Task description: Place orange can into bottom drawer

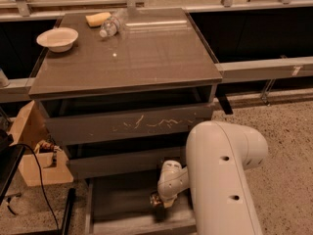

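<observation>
Basically the white arm (222,180) reaches down so the gripper (157,201) sits inside the open bottom drawer (117,204), the deepest grey-brown wooden one, just above its flat grey floor. The small metal orange can (153,199) shows right at the gripper's tip, touching it. Long axis unclear. Whether it is clamped, cannot tell.

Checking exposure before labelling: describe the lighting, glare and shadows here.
Camera view: a glare streak lies on the cabinet top beside the water bottle; the bottom drawer sits in shadow, the tool dim inside it, while the white arm is brightly lit.
</observation>
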